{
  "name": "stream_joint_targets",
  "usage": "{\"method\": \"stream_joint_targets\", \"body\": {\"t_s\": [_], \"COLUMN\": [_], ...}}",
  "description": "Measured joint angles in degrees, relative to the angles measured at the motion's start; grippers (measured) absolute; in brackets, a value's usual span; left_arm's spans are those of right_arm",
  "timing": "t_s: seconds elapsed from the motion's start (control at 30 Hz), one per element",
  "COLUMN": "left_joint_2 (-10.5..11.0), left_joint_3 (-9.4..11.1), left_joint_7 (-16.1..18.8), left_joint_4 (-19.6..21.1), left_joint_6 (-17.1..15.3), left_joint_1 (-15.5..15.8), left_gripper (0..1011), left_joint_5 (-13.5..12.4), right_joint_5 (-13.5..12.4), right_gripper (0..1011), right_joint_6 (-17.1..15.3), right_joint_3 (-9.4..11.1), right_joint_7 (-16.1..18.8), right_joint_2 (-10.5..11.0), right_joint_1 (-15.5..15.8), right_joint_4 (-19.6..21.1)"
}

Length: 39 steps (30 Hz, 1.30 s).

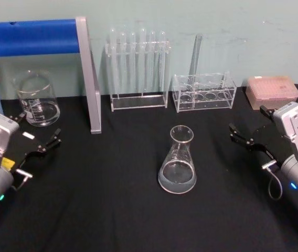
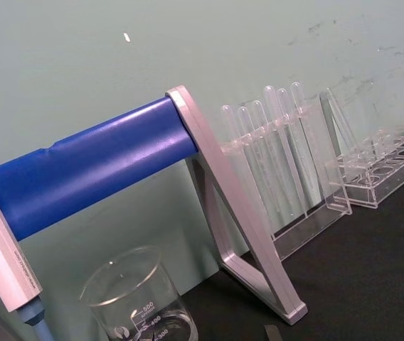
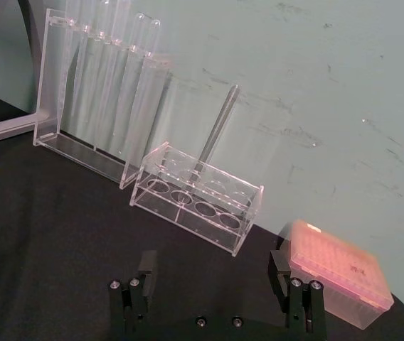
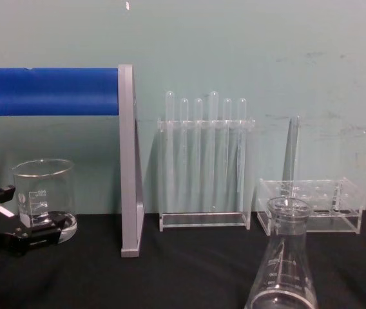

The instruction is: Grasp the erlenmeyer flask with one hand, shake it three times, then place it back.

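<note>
The black cloth surface [image 1: 112,210] carries a grey-framed stand [image 1: 92,79] with a blue bar, then a clear plastic tube rack [image 1: 138,68]. The conical glass flask [image 1: 178,160] stands upright mid-surface, between both pincers and apart from each; the chest view adds its white graduation marks. The left pincer [image 1: 36,131] sits agape near a round beaker [image 1: 36,100]. The right pincer [image 1: 251,123], jaws spread wide in its wrist view, rests by a pink box [image 1: 272,90].

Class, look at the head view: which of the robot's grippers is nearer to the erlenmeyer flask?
Right. The right gripper sits open, to the right of the erlenmeyer flask. The left gripper, also open, is much farther off on the other side, beside the beaker.
</note>
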<state>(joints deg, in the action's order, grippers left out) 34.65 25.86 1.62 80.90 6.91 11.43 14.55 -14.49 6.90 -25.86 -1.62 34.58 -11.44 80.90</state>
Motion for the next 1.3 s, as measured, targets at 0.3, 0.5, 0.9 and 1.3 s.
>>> {"method": "stream_joint_targets", "body": {"t_s": [0.3, 0.5, 0.9, 1.3], "left_joint_2": [0.0, 0.0, 0.0, 0.0], "left_joint_3": [0.0, 0.0, 0.0, 0.0], "left_joint_7": [0.0, 0.0, 0.0, 0.0], "left_joint_4": [0.0, 0.0, 0.0, 0.0], "left_joint_6": [0.0, 0.0, 0.0, 0.0], "left_joint_1": [0.0, 0.0, 0.0, 0.0], "left_gripper": [1001, 1001, 1001, 1001], "left_joint_5": [0.0, 0.0, 0.0, 0.0], "right_joint_5": [-0.04, -0.06, -0.06, -0.05], "right_gripper": [1000, 1000, 1000, 1000], "right_joint_6": [0.0, 0.0, 0.01, 0.06], "right_joint_3": [0.0, 0.0, 0.0, 0.21], "right_joint_7": [0.0, 0.0, 0.0, 0.15], "right_joint_2": [0.05, 0.07, 0.07, 0.07], "right_joint_1": [0.0, 0.0, 0.0, 0.16], "right_joint_4": [0.0, 0.0, 0.0, 0.12]}}
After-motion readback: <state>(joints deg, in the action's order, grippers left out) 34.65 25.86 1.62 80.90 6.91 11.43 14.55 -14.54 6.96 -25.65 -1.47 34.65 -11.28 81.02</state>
